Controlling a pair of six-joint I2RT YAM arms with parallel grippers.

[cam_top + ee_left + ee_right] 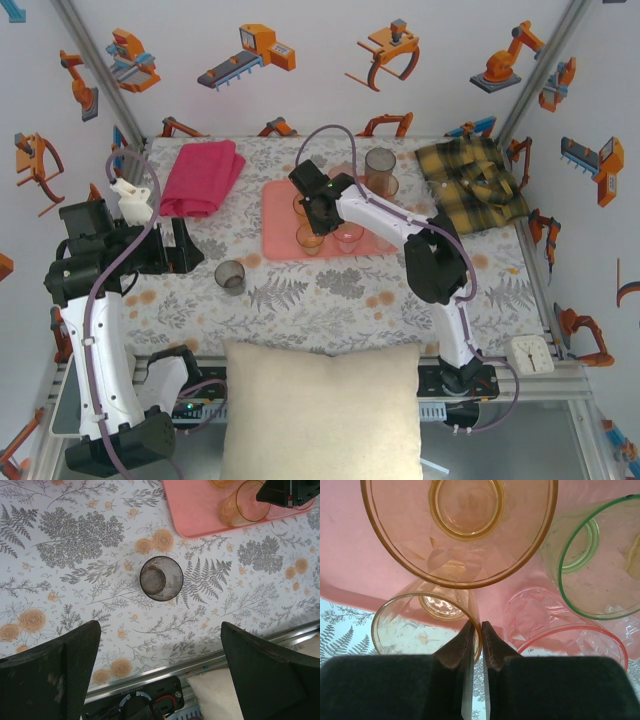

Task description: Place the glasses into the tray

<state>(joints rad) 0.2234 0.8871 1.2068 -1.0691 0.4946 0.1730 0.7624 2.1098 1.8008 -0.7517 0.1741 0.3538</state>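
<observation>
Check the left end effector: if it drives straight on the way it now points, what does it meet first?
Most likely the smoky grey glass, upright on the tablecloth ahead of the left end effector, in line with the gap between its open jaws. Depth is unclear, so it may touch the cloth just short of the glass.

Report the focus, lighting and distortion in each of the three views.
Top external: even, diffuse light, sharp throughout, no hard shadows on the table. Left wrist: the grey glass and the table's print crisp, the left gripper's fingers dark with little detail. Right wrist: very close, the amber glass looms large, the tray warped through glass walls.
</observation>
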